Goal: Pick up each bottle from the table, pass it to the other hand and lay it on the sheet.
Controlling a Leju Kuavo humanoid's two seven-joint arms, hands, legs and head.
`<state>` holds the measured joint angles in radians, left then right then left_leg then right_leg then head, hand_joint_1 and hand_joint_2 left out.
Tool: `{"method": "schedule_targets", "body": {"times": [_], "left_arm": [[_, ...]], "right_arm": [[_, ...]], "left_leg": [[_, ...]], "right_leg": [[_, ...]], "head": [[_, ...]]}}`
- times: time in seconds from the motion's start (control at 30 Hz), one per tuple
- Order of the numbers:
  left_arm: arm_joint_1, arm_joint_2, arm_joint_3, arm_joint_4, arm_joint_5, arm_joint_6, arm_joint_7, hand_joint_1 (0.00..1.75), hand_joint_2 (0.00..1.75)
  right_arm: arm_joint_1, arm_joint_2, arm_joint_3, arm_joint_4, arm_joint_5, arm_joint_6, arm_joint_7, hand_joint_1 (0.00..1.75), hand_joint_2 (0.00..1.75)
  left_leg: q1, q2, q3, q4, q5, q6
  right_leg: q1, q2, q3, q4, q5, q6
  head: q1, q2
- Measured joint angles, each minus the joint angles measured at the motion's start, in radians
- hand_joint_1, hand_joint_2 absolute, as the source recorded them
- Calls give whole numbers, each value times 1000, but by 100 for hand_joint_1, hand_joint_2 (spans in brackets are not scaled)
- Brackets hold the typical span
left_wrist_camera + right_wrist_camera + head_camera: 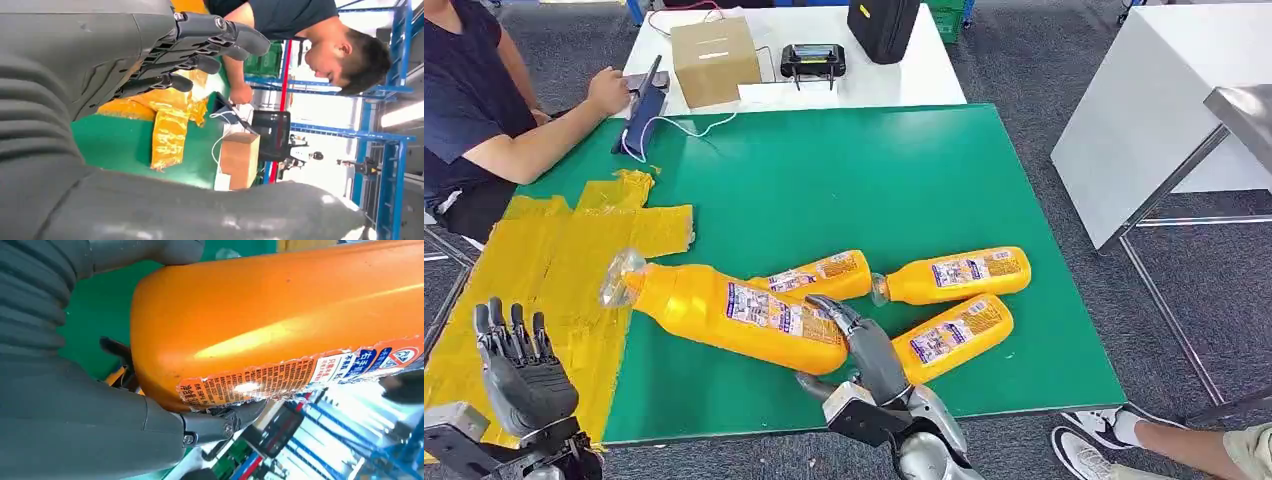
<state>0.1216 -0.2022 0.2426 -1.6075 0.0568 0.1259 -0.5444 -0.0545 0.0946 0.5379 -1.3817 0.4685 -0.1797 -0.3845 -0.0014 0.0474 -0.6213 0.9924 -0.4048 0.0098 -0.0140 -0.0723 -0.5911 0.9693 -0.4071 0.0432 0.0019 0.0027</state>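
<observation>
Head view. Right hand (864, 350) clamped around the base end of a large orange bottle (724, 308), fingers over the top of the body, thumb beneath. Bottle lifted and tilted, clear cap end pointing away from the right hand toward the yellow sheet (544, 270), reaching just past the sheet's near edge. 3 more orange bottles lying flat on the green table (824, 170): 1 (819, 276) just beyond the right hand, partly hidden behind the held bottle; 1 (954, 275) farther out to that hand's outer side; 1 (954, 338) just beside the hand on the same side. Left hand (519, 365) raised over the near part of the sheet, fingers upright and apart, holding nothing, well apart from the held bottle's cap. Beyond the table, a person's arm (544, 130) resting at the far corner, beside a cardboard box (714, 60).

Left wrist view (picture turned on its side). Dark fingers (200, 45) of the left hand spread, nothing between them; crumpled yellow sheet (170, 130) on green table (120, 145) past them, cardboard box (239, 157) farther off.

Right wrist view. Orange bottle (280, 315) pressed close against the right hand (150, 405), printed label toward the camera, 1 dark finger (235, 420) curled under the body.
</observation>
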Motion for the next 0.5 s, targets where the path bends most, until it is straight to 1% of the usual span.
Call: {"method": "schedule_targets", "body": {"times": [0.13,0.23,0.3,0.5], "left_arm": [[2,-1,0,0,3,-5,1,0,175],[5,-1,-1,0,24,-42,16,0,175],[9,-1,-6,0,42,-89,27,0,175],[45,-1,-62,-11,61,-290,37,0,175]], "right_arm": [[14,6,-14,-20,0,0,-1,175,175],[17,10,-24,-26,-8,0,-8,175,175],[17,12,-26,-26,-11,0,-12,175,175],[17,14,-34,-26,-26,10,-24,175,175]], "left_leg": [[0,0,0,0,0,0],[0,0,0,0,0,0],[0,0,0,0,0,0],[0,0,0,0,0,0]], "right_leg": [[0,0,0,0,0,0],[0,0,0,0,0,0],[0,0,0,0,0,0],[0,0,0,0,0,0]], "head": [[0,0],[0,0],[0,0],[0,0]]}}
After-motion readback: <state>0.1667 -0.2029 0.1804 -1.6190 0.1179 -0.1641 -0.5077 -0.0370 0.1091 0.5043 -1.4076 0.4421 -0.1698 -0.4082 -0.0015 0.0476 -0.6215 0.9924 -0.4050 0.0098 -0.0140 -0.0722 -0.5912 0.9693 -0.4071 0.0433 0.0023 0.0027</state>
